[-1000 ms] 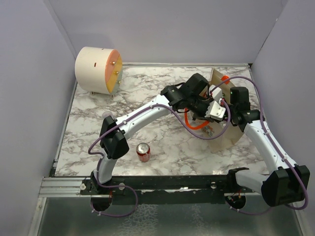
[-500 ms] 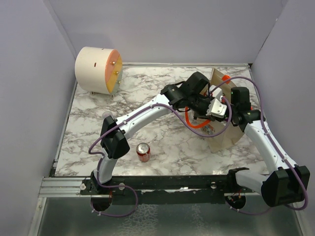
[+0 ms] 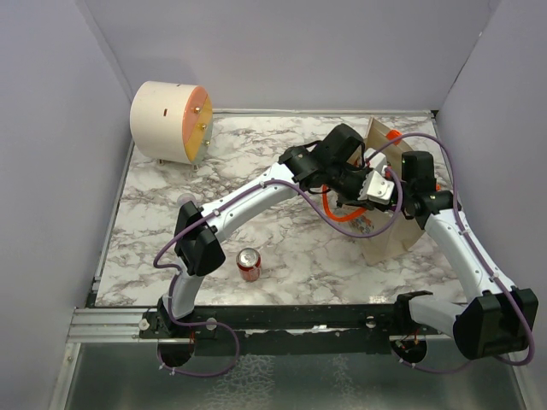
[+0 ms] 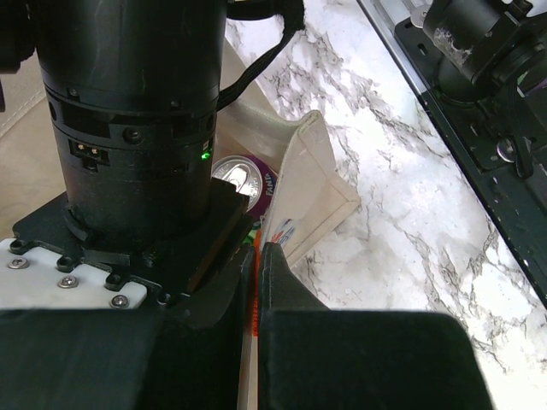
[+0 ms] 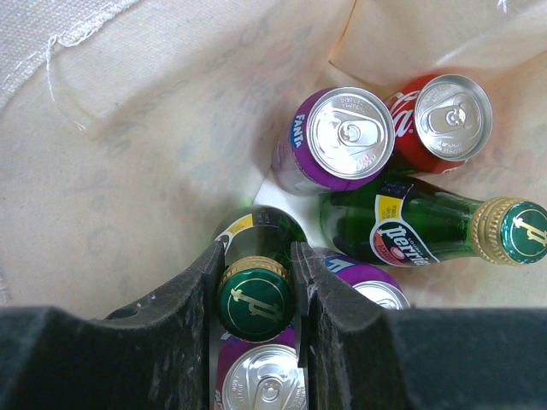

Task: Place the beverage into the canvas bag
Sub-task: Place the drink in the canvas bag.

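A robotics lab test cell is indicated: a marble-patterned table (image 3: 256, 171) is boxed in by plain grey panels (image 3: 51, 128). The left arm (image 3: 248, 201) and right arm (image 3: 466, 248) are bolted to a black rail (image 3: 291, 320), and a cream drum-shaped prop (image 3: 167, 121) is set at the back left of the table.

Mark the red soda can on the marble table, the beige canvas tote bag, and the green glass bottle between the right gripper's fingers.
Red soda can (image 3: 249, 264): top view, its body.
Beige canvas tote bag (image 3: 395, 242): top view, its near side panel.
Green glass bottle (image 5: 255, 297): right wrist view, its cap.
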{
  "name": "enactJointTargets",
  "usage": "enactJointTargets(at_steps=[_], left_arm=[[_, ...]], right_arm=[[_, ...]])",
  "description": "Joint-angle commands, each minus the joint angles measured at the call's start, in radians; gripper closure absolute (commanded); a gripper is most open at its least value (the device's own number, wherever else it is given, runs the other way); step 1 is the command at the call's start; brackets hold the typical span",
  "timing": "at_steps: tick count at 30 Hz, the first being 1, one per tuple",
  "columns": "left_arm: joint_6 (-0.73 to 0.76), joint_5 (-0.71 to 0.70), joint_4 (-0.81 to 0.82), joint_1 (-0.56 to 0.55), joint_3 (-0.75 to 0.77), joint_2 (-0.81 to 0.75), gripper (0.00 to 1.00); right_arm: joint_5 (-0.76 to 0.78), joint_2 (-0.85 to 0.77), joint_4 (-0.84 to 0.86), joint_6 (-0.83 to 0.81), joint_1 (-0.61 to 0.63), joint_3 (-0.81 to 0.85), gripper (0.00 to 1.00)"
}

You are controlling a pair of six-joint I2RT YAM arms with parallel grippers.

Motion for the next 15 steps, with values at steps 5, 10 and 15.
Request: enactJointTargets(at_steps=[5, 10, 15], left_arm=[[-0.028, 0.165, 0.179, -0.005, 0.103, -0.123, 1.00], [-0.041, 0.169, 0.190, -0.004, 0.105, -0.135, 1.00], [-0.045, 0.176, 0.193, -0.006, 0.105, -0.150, 1.00]], right_arm=[[0.055, 0.034, -0.212, -0.037, -0.011, -0.090, 0.99], [0.055, 0.028, -0.217, -0.044, -0.011, -0.104, 0.99], [0.055, 0.025, -0.222, -0.048, -0.011, -0.103, 0.99]])
